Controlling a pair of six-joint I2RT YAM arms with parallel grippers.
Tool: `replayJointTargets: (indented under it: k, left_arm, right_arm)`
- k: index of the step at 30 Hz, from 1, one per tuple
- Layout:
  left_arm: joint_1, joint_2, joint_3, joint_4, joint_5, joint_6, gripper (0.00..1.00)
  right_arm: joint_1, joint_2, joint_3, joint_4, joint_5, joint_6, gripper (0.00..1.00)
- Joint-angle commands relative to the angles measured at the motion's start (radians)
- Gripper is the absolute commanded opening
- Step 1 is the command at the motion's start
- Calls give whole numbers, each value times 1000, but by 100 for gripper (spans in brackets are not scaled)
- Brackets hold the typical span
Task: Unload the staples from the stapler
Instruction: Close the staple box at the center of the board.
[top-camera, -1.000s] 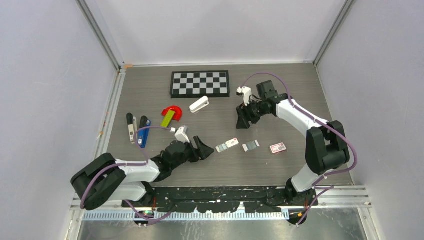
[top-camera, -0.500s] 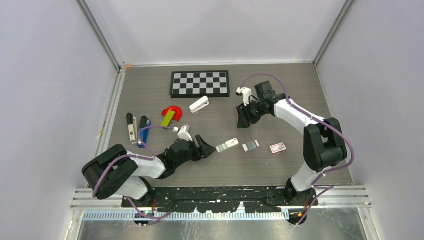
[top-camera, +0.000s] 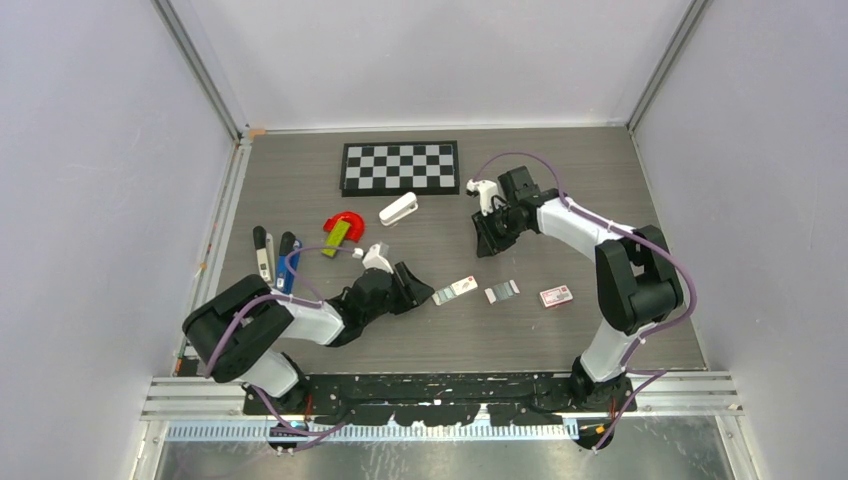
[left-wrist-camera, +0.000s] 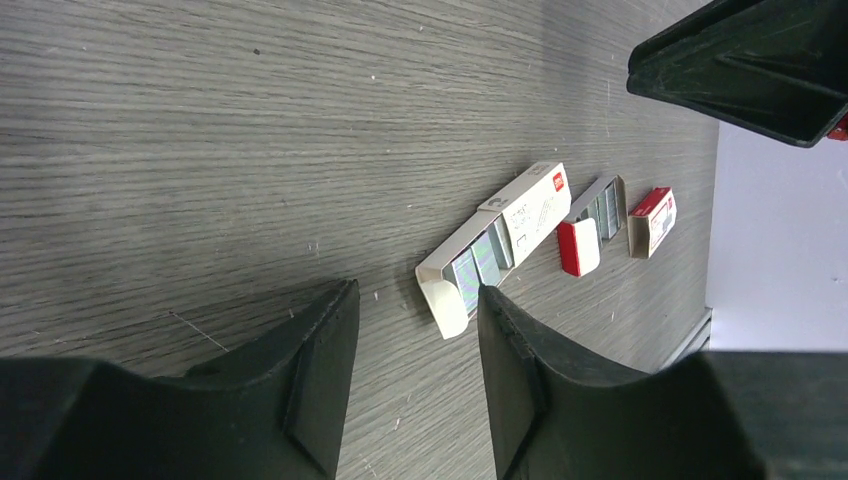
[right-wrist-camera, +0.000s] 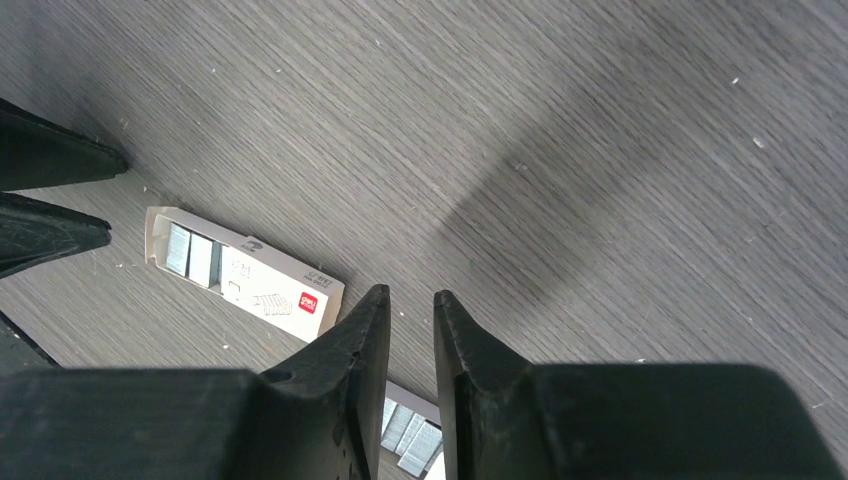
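Observation:
The blue stapler (top-camera: 288, 263) lies at the left of the table, far from both grippers. No staples show in it. Silver staple strips (left-wrist-camera: 481, 258) sit in an open white box (top-camera: 455, 290) just beyond my left gripper (top-camera: 415, 284) (left-wrist-camera: 415, 290), which is open and empty, low over the table. A second open box of staples (top-camera: 502, 291) (left-wrist-camera: 600, 210) lies to its right. My right gripper (top-camera: 487, 241) (right-wrist-camera: 410, 293) hovers behind these boxes with its jaws a narrow gap apart and nothing between them.
A small red-and-white box (top-camera: 556, 296) lies right of the staple boxes. A white stapler (top-camera: 398, 209), a red and green item (top-camera: 342, 228) and a black-and-white tool (top-camera: 262, 250) lie left of centre. A chessboard (top-camera: 400, 166) is at the back.
My left gripper has moved right and forward, closing in on the open white staple box. My right gripper has moved slightly lower. Nothing on the table has moved.

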Motion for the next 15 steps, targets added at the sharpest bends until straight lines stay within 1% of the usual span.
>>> replayJointTargets:
  k: [1,4,9,15]
  left_arm:
    - [-3,-1,19,-26,-13,-2,48]
    - [-7,-46,9,-54,-9,15,48]
    - [-13,-133,7,-144,-3,43,49]
    - [-24,-188,-10,-189,-11,25,49]
  right_arm:
    - [5,7,63,-27,-8,-20,27]
    - [6,8,78,-70,-22,-64,27]
    - [7,11,81,-105,-46,-104,26]
    - [7,24,90,-136,-55,-119,25]
